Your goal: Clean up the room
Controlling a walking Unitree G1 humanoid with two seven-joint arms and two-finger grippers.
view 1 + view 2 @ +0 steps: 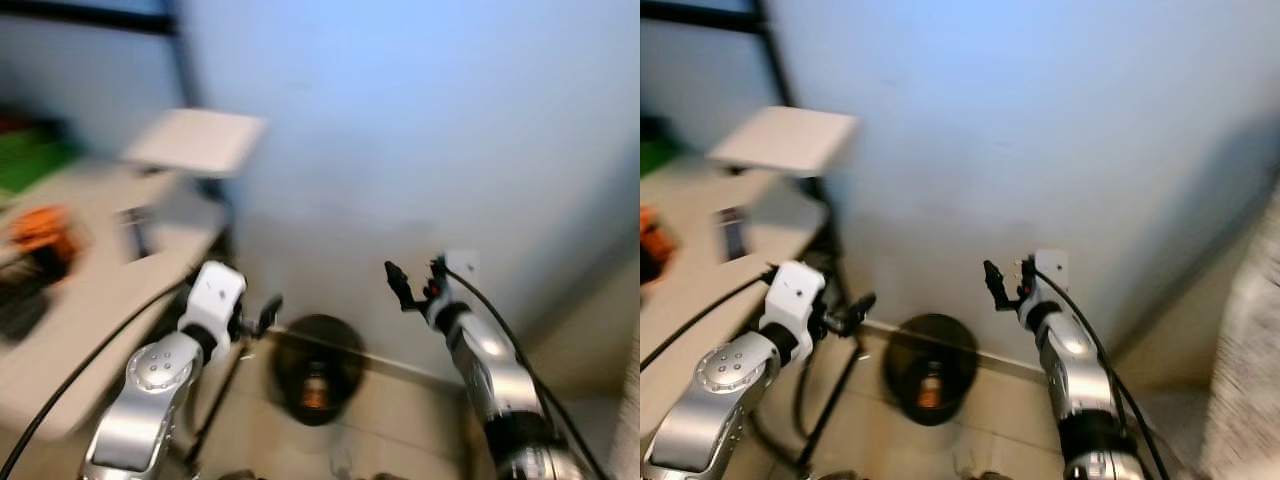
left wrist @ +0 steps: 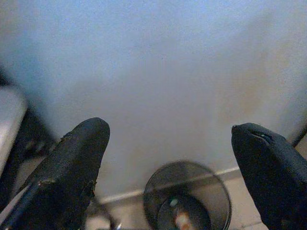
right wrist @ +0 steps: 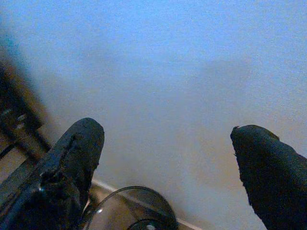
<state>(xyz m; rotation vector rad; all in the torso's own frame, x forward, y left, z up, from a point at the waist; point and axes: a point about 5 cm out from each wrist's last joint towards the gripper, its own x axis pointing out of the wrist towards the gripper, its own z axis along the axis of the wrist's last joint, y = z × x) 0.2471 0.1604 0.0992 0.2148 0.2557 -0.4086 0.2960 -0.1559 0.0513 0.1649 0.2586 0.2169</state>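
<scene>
A round black waste bin (image 1: 318,368) stands on the floor against the pale wall, with something orange-brown lying in its bottom. My left gripper (image 1: 268,312) is held up at the bin's left, above its rim. My right gripper (image 1: 412,283) is raised to the bin's right, close to the wall. Both wrist views look along widely parted black fingers (image 2: 72,167) (image 3: 72,158) at the wall, with nothing between them; the bin (image 2: 188,197) shows below. The head views are blurred.
A light table (image 1: 90,300) with black legs runs along the left. On it are an orange and black object (image 1: 40,240), something green (image 1: 30,155) and a white tilted board on a stand (image 1: 195,140). Tiled floor (image 1: 400,420) lies around the bin.
</scene>
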